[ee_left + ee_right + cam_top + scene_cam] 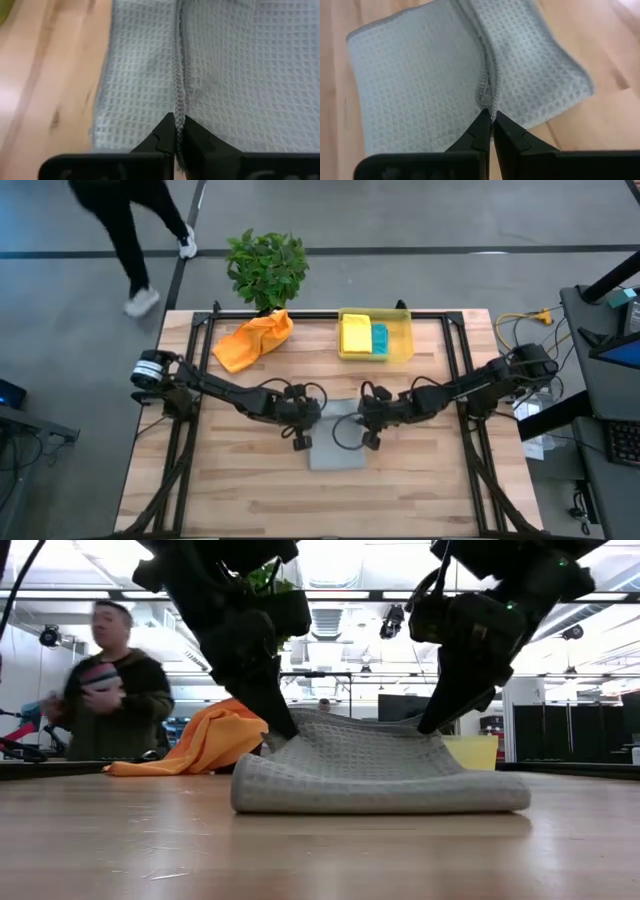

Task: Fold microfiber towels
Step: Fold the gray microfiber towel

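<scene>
A light grey waffle-weave towel (336,448) lies doubled over at the middle of the table, its rounded fold (380,802) toward the near edge. My left gripper (176,120) is shut on its left side and my right gripper (490,114) on its right side. Both slant down from their own sides. An orange towel (255,338) lies crumpled at the far left. A yellow towel (356,334) and a teal towel (380,338) lie folded in the translucent yellow bin (400,340). My left gripper pinches the grey towel's stitched hem (178,102) between its two fingertips, slanting down from the far left. The pinched edge (290,735) is raised a little; the rest of the towel lies on the table. My right gripper pinches the hem at a gathered corner (485,96) between its fingertips, slanting down from the far right. That end of the upper layer (425,732) is lifted slightly, with the cloth between the two grippers almost level and the fold resting on the table.
A potted plant (266,268) stands at the table's far edge. Black frame rails (190,380) run along both sides. A person (110,680) moves behind the table on the left. Bare wood (330,500) stretches toward the near edge.
</scene>
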You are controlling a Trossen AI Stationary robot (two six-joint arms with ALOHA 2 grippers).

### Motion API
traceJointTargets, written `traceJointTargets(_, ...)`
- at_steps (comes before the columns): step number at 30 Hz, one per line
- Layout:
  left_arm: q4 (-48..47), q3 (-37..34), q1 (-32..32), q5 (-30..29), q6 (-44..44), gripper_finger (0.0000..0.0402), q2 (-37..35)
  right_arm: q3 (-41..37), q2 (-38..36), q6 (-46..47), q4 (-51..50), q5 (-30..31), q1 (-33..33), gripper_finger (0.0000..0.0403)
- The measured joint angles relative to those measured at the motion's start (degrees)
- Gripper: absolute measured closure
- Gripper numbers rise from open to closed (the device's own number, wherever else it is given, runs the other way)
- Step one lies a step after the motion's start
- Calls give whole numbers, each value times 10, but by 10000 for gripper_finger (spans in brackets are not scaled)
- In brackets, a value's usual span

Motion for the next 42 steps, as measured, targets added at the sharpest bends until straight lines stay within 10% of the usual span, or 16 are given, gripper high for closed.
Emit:
traceJointTargets(27,-14,-11,67,-12,33,396,1,0,31,-77,2,-29,-101,380)
traceJointTargets(42,-49,-7,106,-47,89,248,-6,0,-12,-125,-17,-20,-153,271)
